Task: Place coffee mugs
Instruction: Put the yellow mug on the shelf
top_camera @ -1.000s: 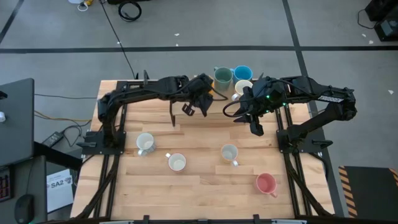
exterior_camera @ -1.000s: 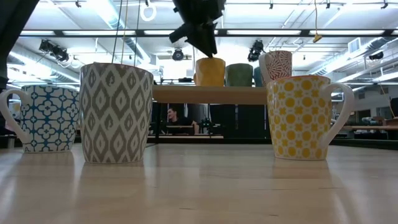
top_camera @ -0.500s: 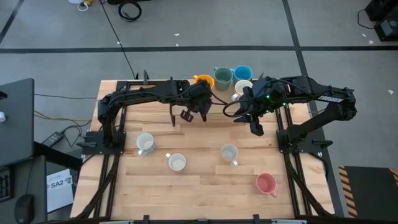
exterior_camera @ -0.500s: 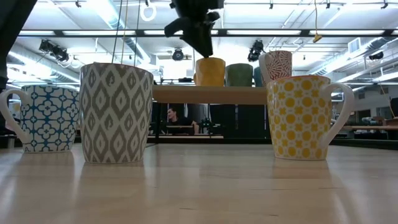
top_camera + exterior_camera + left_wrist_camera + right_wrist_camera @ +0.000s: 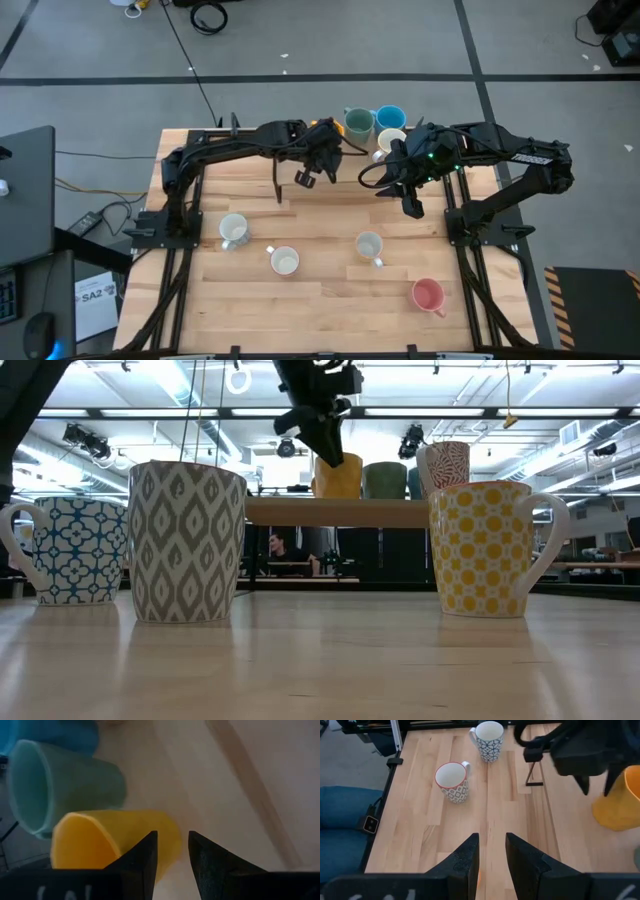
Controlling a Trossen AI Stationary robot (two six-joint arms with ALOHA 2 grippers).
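Bright, even overhead light floods the table [image 5: 330,250] in the high view, leaving only faint shadows beside the mugs. At table height, ceiling strip lights [image 5: 420,412] glare white and the wood nearest the lens goes soft. The left wrist view is blurred throughout, with the yellow mug [image 5: 100,840] and green mug [image 5: 60,785] smeared, perhaps by closeness. The right wrist view is sharp, apart from the other arm's dark gripper.
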